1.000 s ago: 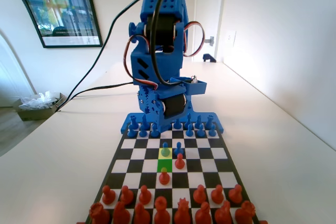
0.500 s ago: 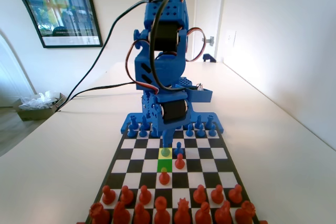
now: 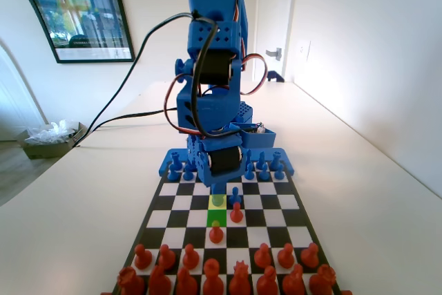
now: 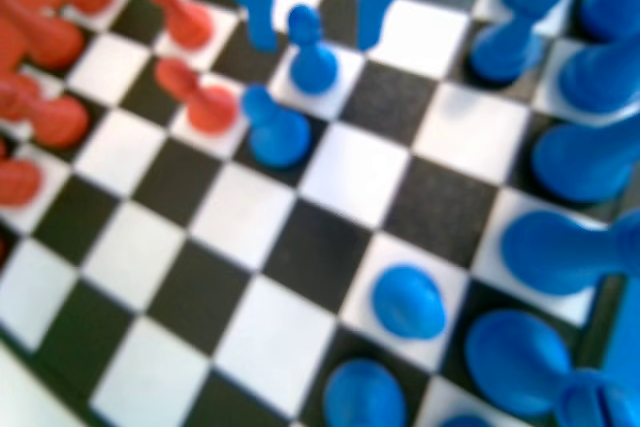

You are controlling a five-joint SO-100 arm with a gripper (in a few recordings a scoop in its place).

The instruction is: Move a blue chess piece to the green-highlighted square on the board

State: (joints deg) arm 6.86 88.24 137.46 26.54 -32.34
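Note:
The blue chess piece [image 3: 217, 200] is a pawn with a greenish lower body, standing on a pale yellow-green cell. The green-highlighted square [image 3: 217, 217] lies directly in front of it, nearer the camera, and is bare. My gripper [image 3: 217, 189] hangs low right over that pawn. In the wrist view the gripper [image 4: 315, 39] is open, one jaw on each side of the pawn's [image 4: 311, 53] head with small gaps. A plain blue pawn [image 4: 273, 128] stands one cell away on the board [image 4: 330, 172].
A red pawn [image 3: 236, 212] stands in front of the plain blue pawn [image 3: 235, 195], beside the green square. Another red pawn [image 3: 216, 231] sits just in front of the green square. Blue pieces [image 3: 262, 165] line the arm's end, red pieces [image 3: 211, 274] the near end.
The arm has swung forward and lowered over the second. The gripper has come down from above the back rank to the greenish pawn, jaws now straddling it.

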